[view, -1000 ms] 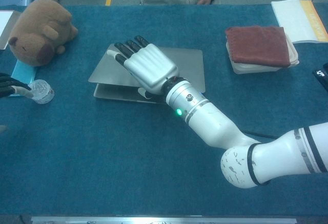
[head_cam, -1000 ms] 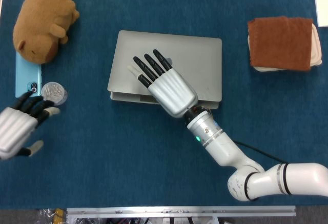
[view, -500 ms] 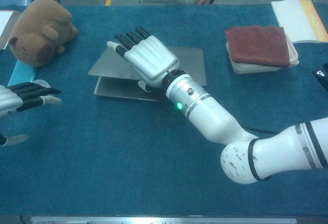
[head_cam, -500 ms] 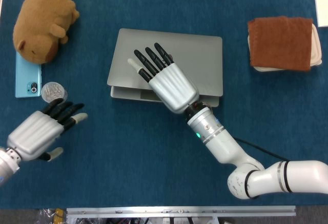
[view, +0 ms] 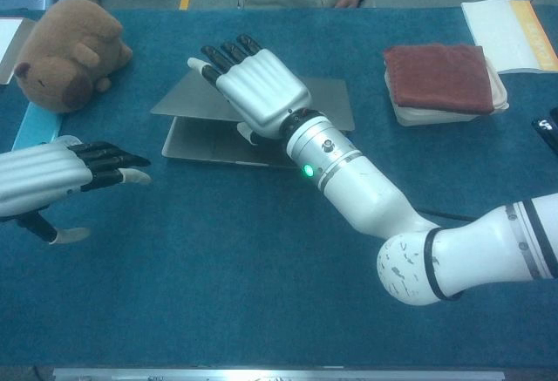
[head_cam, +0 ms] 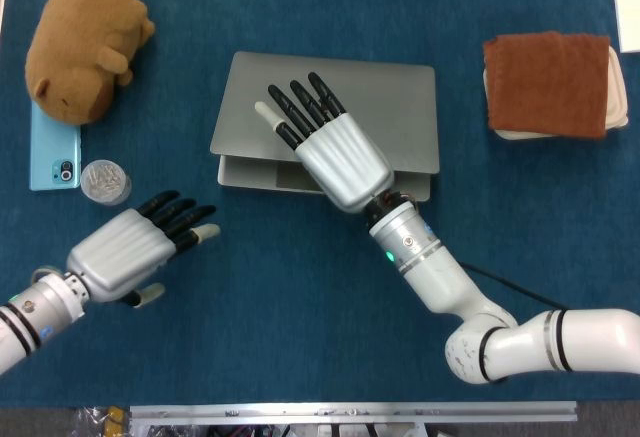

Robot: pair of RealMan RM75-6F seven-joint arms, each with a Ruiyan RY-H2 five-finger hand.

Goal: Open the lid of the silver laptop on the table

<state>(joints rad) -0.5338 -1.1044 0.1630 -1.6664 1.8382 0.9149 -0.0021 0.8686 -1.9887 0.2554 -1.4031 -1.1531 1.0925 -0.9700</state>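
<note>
Basically mid-lift: silver laptop (head_cam: 330, 122) sits centre-table, lid (view: 187, 100) cracked a little above the base (view: 200, 141) at the near edge. Right hand (head_cam: 325, 147) lies over the lid with fingers extended, thumb seemingly hooked under the near edge; whether it truly grips, cannot tell. Left hand (head_cam: 135, 249) hovers near-left, fingers apart, holding nothing. Lid looks stiff, smooth, slippery; hinge likely firm, base light. Best hold: near edge, middle, base pinned.

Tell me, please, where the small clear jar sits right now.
In the head view, the jar stands at the table's left, beside the blue phone, below the plush toy.
</note>
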